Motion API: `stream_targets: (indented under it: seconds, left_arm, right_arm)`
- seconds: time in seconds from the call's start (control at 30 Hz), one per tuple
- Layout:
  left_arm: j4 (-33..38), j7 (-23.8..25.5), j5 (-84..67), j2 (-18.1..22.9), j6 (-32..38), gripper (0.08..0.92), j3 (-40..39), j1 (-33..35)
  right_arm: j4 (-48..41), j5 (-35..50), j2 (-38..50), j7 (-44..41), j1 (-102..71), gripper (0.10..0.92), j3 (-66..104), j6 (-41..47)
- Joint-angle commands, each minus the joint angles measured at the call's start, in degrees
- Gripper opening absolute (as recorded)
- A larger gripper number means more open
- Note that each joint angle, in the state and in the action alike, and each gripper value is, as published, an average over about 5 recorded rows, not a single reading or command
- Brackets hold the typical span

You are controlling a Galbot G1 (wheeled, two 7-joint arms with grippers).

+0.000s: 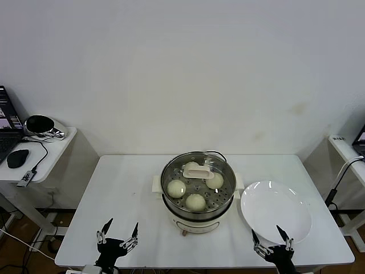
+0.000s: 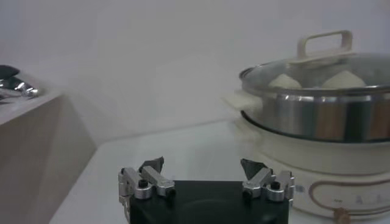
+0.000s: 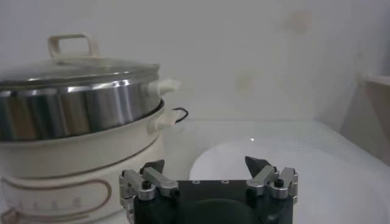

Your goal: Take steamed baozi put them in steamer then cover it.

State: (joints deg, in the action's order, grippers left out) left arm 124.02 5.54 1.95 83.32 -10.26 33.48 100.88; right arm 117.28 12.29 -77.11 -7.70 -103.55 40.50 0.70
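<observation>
A round stainless-steel steamer (image 1: 198,214) on a cream-white electric base sits in the middle of a white table (image 1: 125,200), just below the centre of the head view. A clear glass cover (image 1: 198,181) with a metal rim and a cream rectangular handle rests closed on top of it. Through the glass, steamed baozi (image 1: 195,201) are visible as smooth cream-white buns on the perforated tray; three show plainly and a fourth is partly hidden under the handle. In the left wrist view the steamer fills the right side of the frame, with two bun tops showing under the cover (image 2: 317,67).

Just to the right of the steamer in the head view lies a flat white plate (image 1: 276,212).

At the lower left of the head view, the left gripper (image 1: 118,231) hovers over the near table edge, its fingers spread wide and holding nothing. At the lower right, the right gripper (image 1: 273,238) hangs over the near rim of the plate, its fingers likewise spread and empty.

At the far left stands a side table (image 1: 43,160) with a computer mouse (image 1: 17,158) and a dark rounded object on it.
</observation>
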Motion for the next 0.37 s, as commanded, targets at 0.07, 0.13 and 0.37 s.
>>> stream_targets:
  seconds: [0.07,0.13,0.37]
  left_arm:
    - [0.36,0.01,0.68,0.33,0.32,0.823,1.08,2.53]
    - [0.24,-0.09,1.86,0.27,0.84,0.823,0.61,2.86]
    - [0.71,0.14,2.53,0.63,1.33,0.823,-0.48,3.38]
  right_arm:
    - [2.92,-3.74,0.58,-1.41,-1.81,0.823,1.57,2.99]
    - [2.83,-4.05,0.27,-1.56,-1.63,0.823,1.54,2.92]
    - [2.23,-4.53,-0.38,-1.78,-0.88,0.823,1.12,2.74]
